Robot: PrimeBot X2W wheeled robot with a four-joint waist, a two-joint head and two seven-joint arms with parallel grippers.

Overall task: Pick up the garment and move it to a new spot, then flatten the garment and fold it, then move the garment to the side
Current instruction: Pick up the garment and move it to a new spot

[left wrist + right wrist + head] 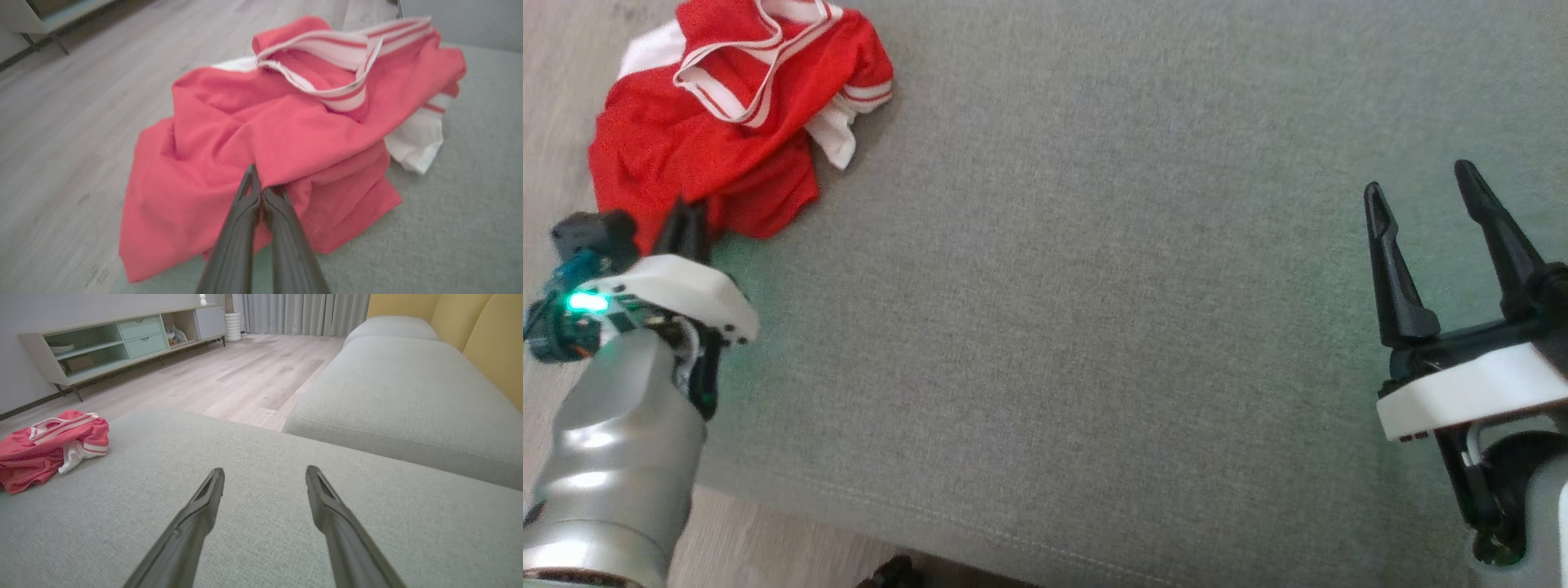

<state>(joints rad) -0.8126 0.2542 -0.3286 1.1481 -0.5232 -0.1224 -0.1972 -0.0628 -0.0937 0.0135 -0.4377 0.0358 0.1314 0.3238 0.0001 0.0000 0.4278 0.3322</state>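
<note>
A: Status, left gripper [259, 183]?
B: Jaws pressed together, tips at near edge of the garment [286, 122]. A red fold sits right at the tips and looks pinched betw. them. Can't see how deep the bite goes.

A: Garment pos.?
B: Crumpled heap directly ahead of the tips, red w/ white striped trim, white bit poking out at far right. Lies at a corner of the grey cushion [1094, 327]. Left part seems to overhang the edge toward the wood floor [53, 102] on the tool's left. Not lifted; cloth rests on the cushion.

A: And the right gripper [1419, 184]?
B: Fingers spread wide, nothing betw. them. Hovers over bare cushion, garment well apart, off to its far left.

A: Progress?
B: Early, step 1 only. Grasp looks made, but pick-up and move to new spot not yet done. Flatten, fold and move aside all left.

A: Watch-outs?
B: Pinch is on one fold, so the heap prob. unrolls and hangs long on the lift. Open cushion ahead of the right gripper looks like enough room for spreading.
</note>
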